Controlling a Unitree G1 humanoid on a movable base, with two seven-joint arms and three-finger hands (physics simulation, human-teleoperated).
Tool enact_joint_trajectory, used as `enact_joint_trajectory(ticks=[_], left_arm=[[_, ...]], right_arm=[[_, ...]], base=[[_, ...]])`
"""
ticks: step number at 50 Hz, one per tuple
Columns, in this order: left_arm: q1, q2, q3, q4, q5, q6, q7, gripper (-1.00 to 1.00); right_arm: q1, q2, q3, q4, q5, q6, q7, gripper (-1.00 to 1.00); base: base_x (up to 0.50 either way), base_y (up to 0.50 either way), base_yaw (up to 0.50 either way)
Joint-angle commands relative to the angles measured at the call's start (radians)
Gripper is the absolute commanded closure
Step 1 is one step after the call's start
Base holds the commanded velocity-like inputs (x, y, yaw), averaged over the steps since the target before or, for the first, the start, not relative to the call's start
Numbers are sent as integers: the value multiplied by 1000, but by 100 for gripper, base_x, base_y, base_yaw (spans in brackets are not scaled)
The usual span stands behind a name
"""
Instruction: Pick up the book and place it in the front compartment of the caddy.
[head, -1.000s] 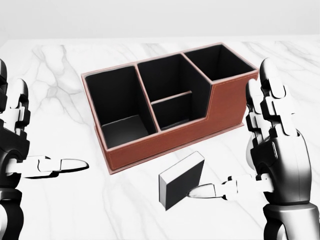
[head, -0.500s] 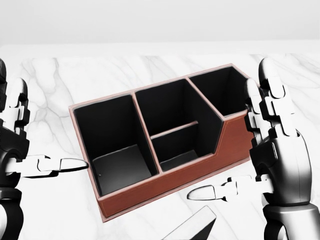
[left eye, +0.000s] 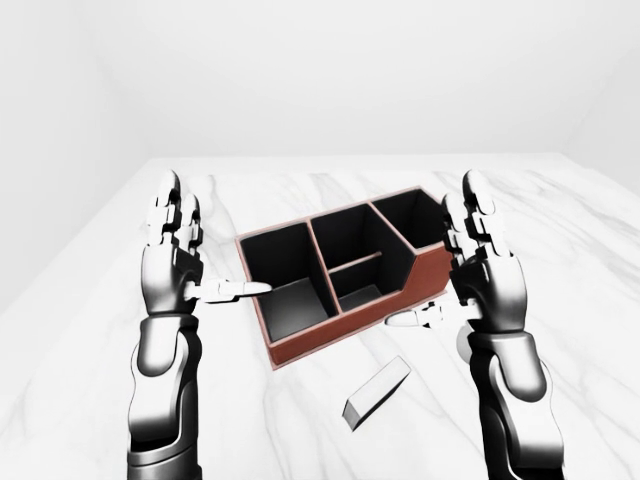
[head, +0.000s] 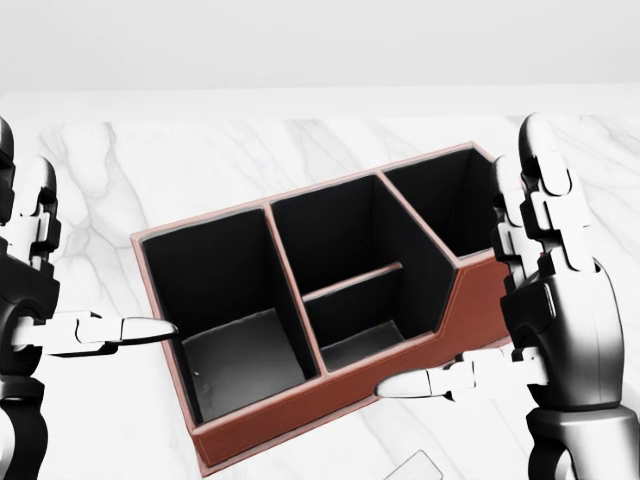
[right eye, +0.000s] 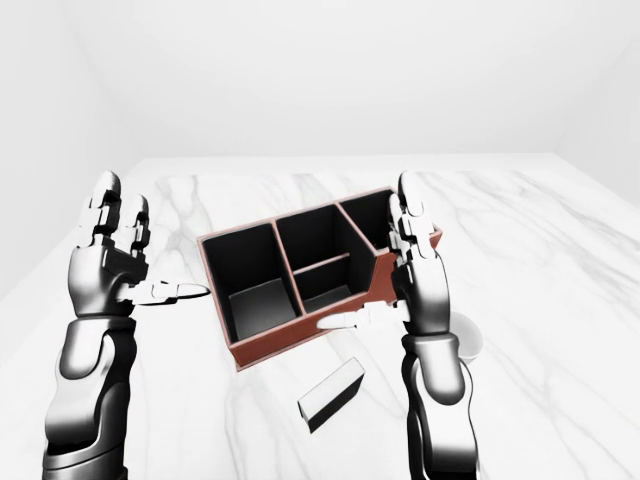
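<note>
The whole head view has slid since a second ago: the caddy has grown and dropped lower in it while the two hands kept their places in the frame, so the camera has moved toward the caddy rather than the things shifting on the table. The book, fully seen a second ago, now shows in the head view only as a pale corner at the bottom edge. That suggests the robot has closed in but the grasp has not begun.

Nearest, in the left-eye view, the book (left eye: 377, 391) stands upright on its long edge on the marble table (left eye: 600, 300), just below the caddy's long brown wall and apart from it. Its long axis runs diagonally, from lower left to upper right, roughly along that wall, with its dark end face toward the lower left.

Above the book, the right hand (left eye: 482, 272) is spread wide and empty, fingers up and thumb pointing left across the caddy's right end. The left hand (left eye: 175, 262) is likewise wide and empty, to the left of the caddy, its thumb reaching over the left compartment.

Beyond them the caddy (left eye: 318, 342) stands with its compartments empty.
</note>
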Motion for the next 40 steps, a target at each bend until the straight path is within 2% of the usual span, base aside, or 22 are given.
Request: enact_joint_trajectory(ticks=[1,40], left_arm=[[1,1,2,1,-1,0,-1,-100],[-6,5,7,1,-5,0,1,-100]], right_arm=[[-3,0,4,0,-11,0,-9,-100],[-30,-27,5,-124,-254,0,91,-100]], base=[[0,0,0],[0,0,0]])
